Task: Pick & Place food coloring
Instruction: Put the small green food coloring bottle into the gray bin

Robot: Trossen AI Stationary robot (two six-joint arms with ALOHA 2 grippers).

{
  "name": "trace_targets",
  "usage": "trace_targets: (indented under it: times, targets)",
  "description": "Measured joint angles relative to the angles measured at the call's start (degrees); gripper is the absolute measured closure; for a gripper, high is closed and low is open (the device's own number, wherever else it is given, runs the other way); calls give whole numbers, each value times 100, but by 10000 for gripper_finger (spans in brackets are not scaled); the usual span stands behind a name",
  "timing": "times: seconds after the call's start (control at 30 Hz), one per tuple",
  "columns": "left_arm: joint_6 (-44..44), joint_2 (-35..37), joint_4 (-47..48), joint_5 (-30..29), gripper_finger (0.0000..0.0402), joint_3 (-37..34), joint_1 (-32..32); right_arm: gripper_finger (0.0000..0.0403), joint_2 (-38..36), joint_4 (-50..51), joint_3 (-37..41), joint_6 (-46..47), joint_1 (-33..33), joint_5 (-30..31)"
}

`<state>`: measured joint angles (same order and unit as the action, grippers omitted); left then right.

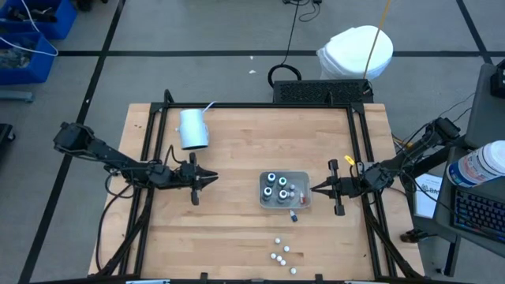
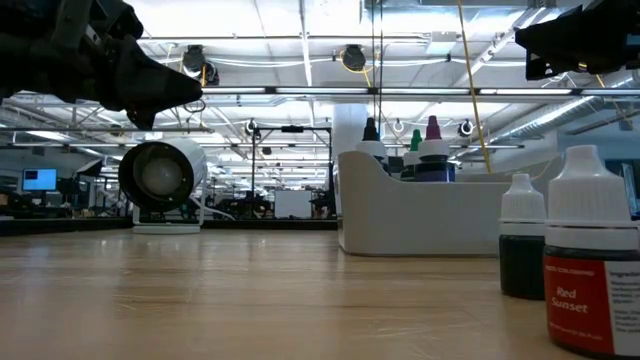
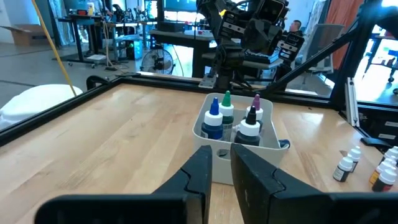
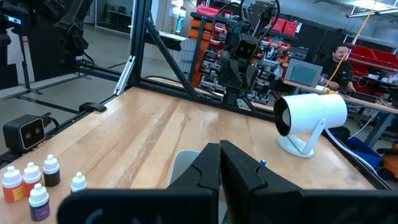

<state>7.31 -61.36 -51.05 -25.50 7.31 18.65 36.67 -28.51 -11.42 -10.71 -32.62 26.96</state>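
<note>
**Both grippers empty, small dropper bottles waiting in tray and on bare wood**

The left gripper [image 3: 221, 163] hangs above the table with its 2 fingers [image 3: 198, 171] drawn close, only a narrow slit between them and nothing in it. It points at the tray [image 3: 205, 132], which sits near but apart from the tips. The right gripper [image 4: 220, 163] faces the tray from the opposite side, fingers pressed together, also holding nothing.

Outward from the tips, the food coloring sits in 2 places. About 4 bottles in the tray [image 1: 278, 188] stand upright with coloured dropper caps. A loose group of white-capped bottles [image 1: 282, 254] lies on the wood toward the table's near edge, well apart from both grippers, and 1 dark bottle [image 1: 293, 215] rests just beside the tray's corner. In the low view a bottle labelled Red Sunset [image 2: 590, 270] stands upright on the table.

These bottles look light, stiff plastic, smooth-sided and probably slippery, and narrow enough to tip at a nudge. The safest hold is likely across the round body just below the cap shoulder, fingers opened first and lowered straight down. Those packed in the tray leave little room between neighbours, so an outer 1 seems easier.

A pale cylindrical lamp stands on its base at the far left.
</note>
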Motion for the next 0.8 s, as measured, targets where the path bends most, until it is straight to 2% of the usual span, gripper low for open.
trace_targets:
  times: [0.63, 0.73, 0.8]
  targets:
    - [7, 0, 4, 2, 334, 0, 0, 400, 68, -137, -54, 11, -24, -37]
    - [14, 0, 4, 2, 334, 0, 0, 402, 295, 349, -595, -168, -204, -167]
    - [74, 0, 1, 3, 334, 0, 0, 402, 661, 1017, -1190, -205, -384, 13]
